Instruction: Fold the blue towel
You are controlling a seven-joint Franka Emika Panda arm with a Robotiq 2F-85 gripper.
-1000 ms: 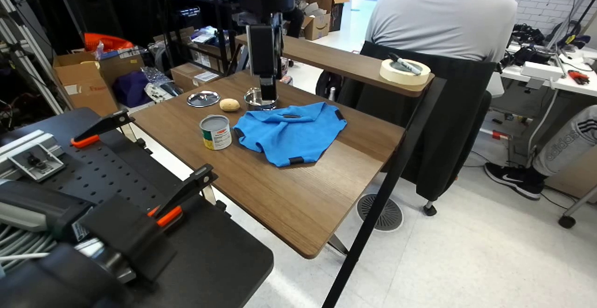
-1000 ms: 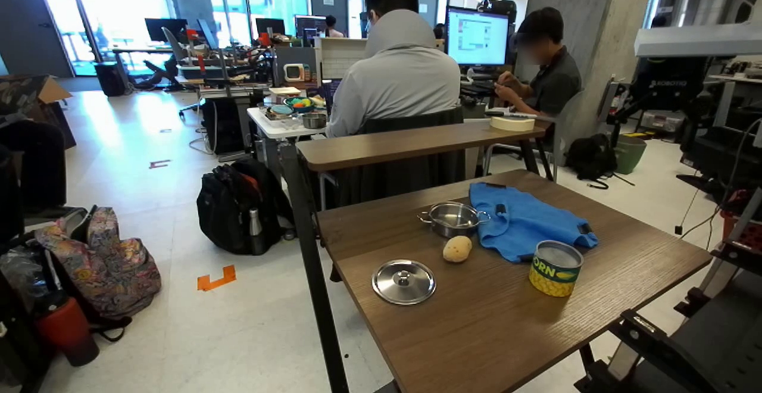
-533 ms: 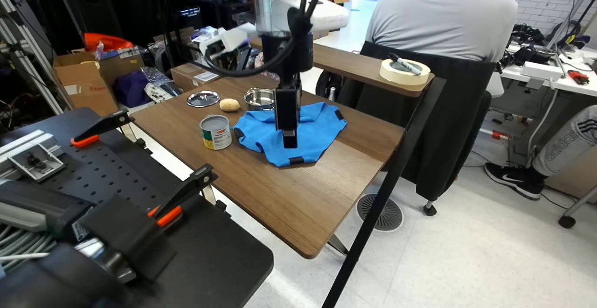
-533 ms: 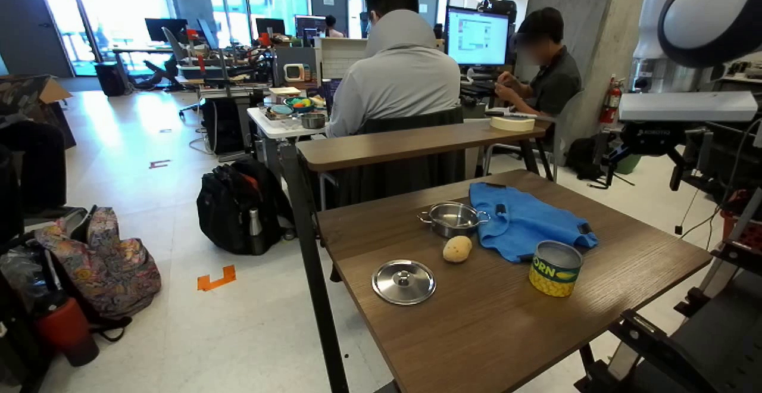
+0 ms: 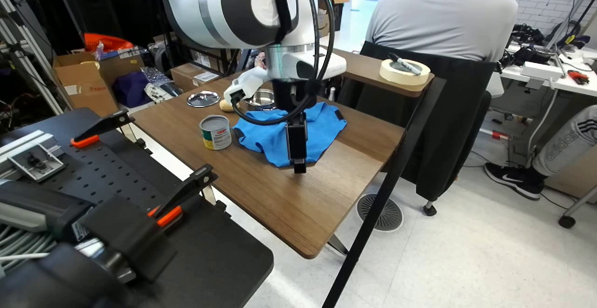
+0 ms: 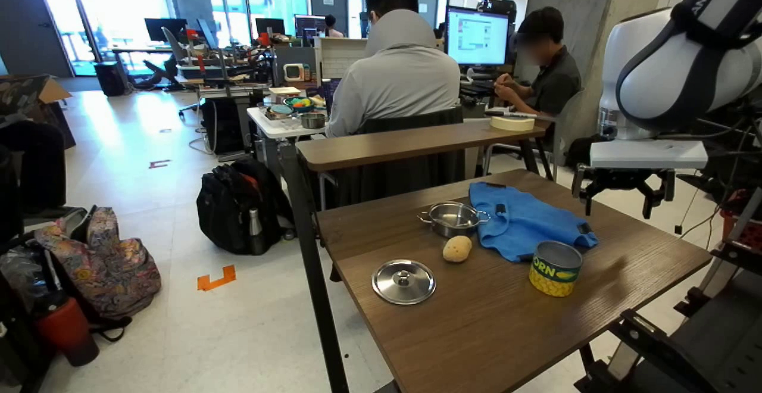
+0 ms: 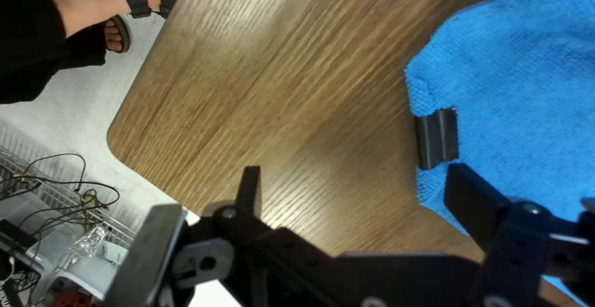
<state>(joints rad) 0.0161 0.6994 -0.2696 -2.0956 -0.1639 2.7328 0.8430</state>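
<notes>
Your gripper (image 6: 618, 211), one: fingers (image 7: 248, 188) spread wide apart, held above the table (image 6: 476, 333) near the edge of the blue towel (image 6: 527, 223). In the wrist view you see one finger over wood, the other overlapping the towel's edge; whether it touches, you cannot tell.
Towel, one: rumpled, lying on the table, dark strips (image 7: 437, 137) along its edges.
Pot (image 6: 452, 226), one: metal, two-handled, upright, just beside the towel.
Potato (image 6: 457, 249), one: between the pot and the lid (image 6: 403, 283).
Lid, one: metal, flat on the table, knob upward.
Can (image 6: 555, 271), one: upright, corn on its label, just beside the towel.
Tape roll (image 5: 401, 78), one: you find it on the raised shelf (image 5: 359, 67) in both exterior views, a marker (image 5: 410, 67) lying on top.
</notes>
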